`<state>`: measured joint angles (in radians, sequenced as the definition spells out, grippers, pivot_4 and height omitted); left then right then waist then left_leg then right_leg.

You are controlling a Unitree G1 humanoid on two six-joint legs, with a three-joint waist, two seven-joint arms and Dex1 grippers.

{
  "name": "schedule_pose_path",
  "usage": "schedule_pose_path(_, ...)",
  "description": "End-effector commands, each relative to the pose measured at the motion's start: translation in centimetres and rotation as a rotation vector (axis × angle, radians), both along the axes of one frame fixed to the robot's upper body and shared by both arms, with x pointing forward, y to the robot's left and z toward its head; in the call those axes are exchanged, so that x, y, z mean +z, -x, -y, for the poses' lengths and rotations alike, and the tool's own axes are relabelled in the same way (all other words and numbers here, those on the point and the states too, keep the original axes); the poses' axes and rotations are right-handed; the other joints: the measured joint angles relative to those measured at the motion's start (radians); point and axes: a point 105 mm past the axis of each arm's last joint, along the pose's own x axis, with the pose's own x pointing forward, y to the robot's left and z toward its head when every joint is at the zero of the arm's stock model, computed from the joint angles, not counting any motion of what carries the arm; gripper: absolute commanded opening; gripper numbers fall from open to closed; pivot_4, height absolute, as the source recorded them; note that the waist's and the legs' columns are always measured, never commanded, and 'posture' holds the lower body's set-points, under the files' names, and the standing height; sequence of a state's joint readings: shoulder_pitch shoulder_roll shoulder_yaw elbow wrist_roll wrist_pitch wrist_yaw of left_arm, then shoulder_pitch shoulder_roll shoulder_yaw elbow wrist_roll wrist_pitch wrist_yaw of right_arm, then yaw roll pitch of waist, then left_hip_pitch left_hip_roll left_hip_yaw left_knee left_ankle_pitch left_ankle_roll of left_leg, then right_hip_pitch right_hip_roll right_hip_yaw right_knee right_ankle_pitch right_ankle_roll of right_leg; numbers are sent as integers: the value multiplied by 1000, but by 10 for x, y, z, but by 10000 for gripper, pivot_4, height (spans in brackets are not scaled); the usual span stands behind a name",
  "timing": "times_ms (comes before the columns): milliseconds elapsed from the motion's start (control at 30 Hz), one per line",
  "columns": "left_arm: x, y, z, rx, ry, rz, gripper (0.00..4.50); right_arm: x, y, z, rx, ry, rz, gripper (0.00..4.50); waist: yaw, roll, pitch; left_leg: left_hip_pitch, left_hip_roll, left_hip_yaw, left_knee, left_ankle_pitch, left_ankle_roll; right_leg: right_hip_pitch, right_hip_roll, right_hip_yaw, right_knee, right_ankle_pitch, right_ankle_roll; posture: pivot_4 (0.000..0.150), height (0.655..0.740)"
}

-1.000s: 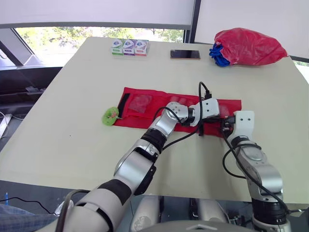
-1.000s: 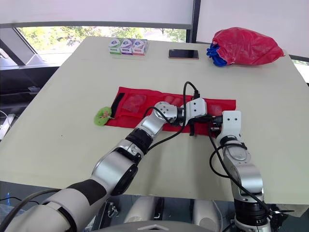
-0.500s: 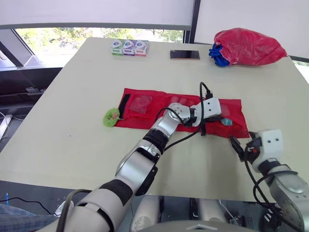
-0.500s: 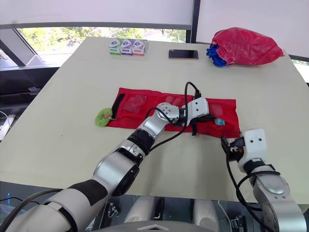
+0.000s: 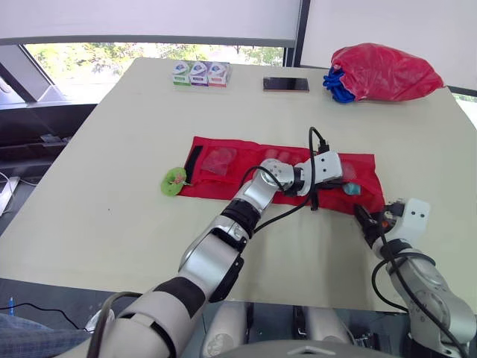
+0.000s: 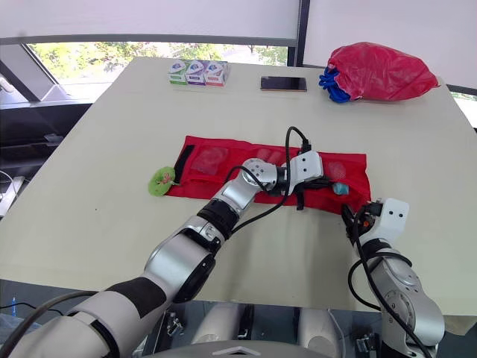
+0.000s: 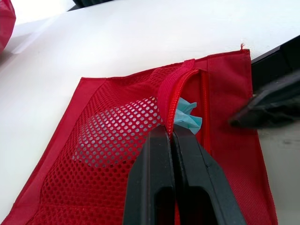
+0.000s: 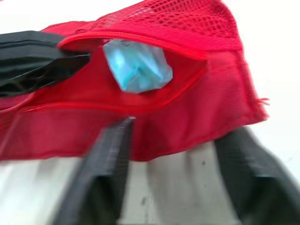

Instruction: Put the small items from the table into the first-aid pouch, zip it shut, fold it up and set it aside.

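Left wrist view: left pincer (image 7: 171, 134), clamped on the zip edge (image 7: 169, 96), props open the mesh pocket (image 7: 117, 140) of the pouch (image 5: 359, 165) on the bench (image 5: 112, 149); right pincer (image 8: 180, 140) has withdrawn, spread and empty, leaving the blue packet (image 8: 137, 65) in the pocket's mouth, so zipping likely follows.

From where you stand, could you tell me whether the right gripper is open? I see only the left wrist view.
Observer: Yes, the right gripper is open, its fingers apart by the pouch's right end.
Operator: Thank you. Is any item outside the pouch?
Observer: A green item lies on the table by the pouch's left end.
Operator: And what else is on the table?
Observer: Three small packs, a phone and a red bag sit along the far edge.
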<state>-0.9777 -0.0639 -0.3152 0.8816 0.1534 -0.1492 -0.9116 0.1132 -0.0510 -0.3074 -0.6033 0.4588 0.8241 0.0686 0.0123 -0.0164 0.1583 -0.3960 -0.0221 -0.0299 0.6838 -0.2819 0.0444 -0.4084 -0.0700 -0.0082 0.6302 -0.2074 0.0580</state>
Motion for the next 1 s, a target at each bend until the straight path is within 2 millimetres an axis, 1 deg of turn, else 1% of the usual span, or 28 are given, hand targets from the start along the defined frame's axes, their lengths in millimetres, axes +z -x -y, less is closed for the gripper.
schedule_pose_path(33,20,3,5,-34,67,2,6441,11,-3,4,-8,-3,48,4337,-1,0,0,0,0,0,0,0,0,0,0,0,0,0,0,1500,7400)
schedule_pose_path(67,21,4,4,-41,74,-13,9098,10,-3,4,-8,-2,46,271,-1,0,0,0,0,0,0,0,0,0,0,0,0,0,0,1500,7400)
schedule_pose_path(100,24,6,3,-58,84,-17,16381,10,-2,5,-9,-1,43,0,-1,0,0,0,0,0,0,0,0,0,0,0,0,0,0,1500,7400)
schedule_pose_path(133,27,7,1,-68,101,-18,17636,9,-2,5,-10,0,40,0,-2,0,0,0,0,0,0,0,0,0,0,0,0,0,0,1500,7400)
schedule_pose_path(167,30,8,-1,-71,122,-28,23689,8,-1,6,-10,1,38,0,-2,0,0,0,0,0,0,0,0,0,0,0,0,0,0,1500,7400)
schedule_pose_path(200,34,8,-4,-73,145,-46,27157,8,-1,6,-11,2,35,0,-2,0,0,0,0,0,0,0,0,0,0,0,0,0,0,1500,7400)
schedule_pose_path(233,37,9,-7,-74,164,-59,32379,8,0,7,-11,2,34,0,-2,1,0,0,1,0,0,0,0,0,0,0,0,0,0,1500,7400)
schedule_pose_path(267,38,7,-12,-67,173,-60,38653,8,0,8,-12,3,32,0,-2,1,-1,0,1,0,0,0,0,0,0,0,0,0,0,1500,7400)
schedule_pose_path(300,39,5,-17,-49,176,-57,43181,7,0,9,-13,2,31,0,-2,1,-1,0,1,0,0,0,0,0,0,0,0,0,0,1500,7400)
schedule_pose_path(333,38,2,-23,-30,174,-57,44733,7,1,10,-15,2,29,0,-2,2,-1,0,1,0,0,0,0,0,0,0,0,0,0,1500,7400)
schedule_pose_path(400,39,-1,-32,-12,175,-54,44733,7,1,10,-16,2,27,0,-2,2,-1,0,1,0,0,0,0,0,0,0,0,0,0,1500,7400)
schedule_pose_path(467,46,-1,-45,-4,213,-79,44733,8,2,12,-22,-3,30,0,-3,2,-1,0,1,0,0,0,0,0,0,0,0,0,0,1500,7400)
schedule_pose_path(567,54,1,-72,6,241,-77,44733,9,3,20,-49,-13,32,0,-2,2,-1,0,2,0,0,0,0,0,0,0,0,0,0,1500,7400)
schedule_pose_path(667,54,8,-105,13,226,-65,44733,9,6,29,-69,-1,25,0,-5,3,-2,0,3,0,0,0,0,0,0,1,0,0,0,1500,7400)
schedule_pose_path(733,52,17,-130,9,206,-66,44733,8,8,37,-82,8,17,0,-5,4,-2,1,4,1,-1,0,0,0,0,1,0,0,0,1500,7400)
schedule_pose_path(767,52,25,-145,-6,188,-100,44733,7,9,42,-89,13,13,0,-6,5,-3,1,4,1,-1,0,0,0,0,1,0,0,0,1500,7400)
schedule_pose_path(833,52,40,-164,-18,150,-127,44733,6,10,52,-101,22,5,0,-10,5,-2,1,5,1,-1,0,0,0,0,2,0,0,0,1500,7400)
schedule_pose_path(933,53,54,-178,-19,117,-137,44733,4,11,62,-111,31,-6,0,1,5,-2,1,6,1,-1,0,0,0,0,1,0,0,-1,1500,7400)
schedule_pose_path(1000,54,64,-187,-17,93,-143,44733,3,11,74,-126,37,-13,0,2,6,-3,1,5,1,-1,0,0,1,0,2,-2,0,0,1500,7400)
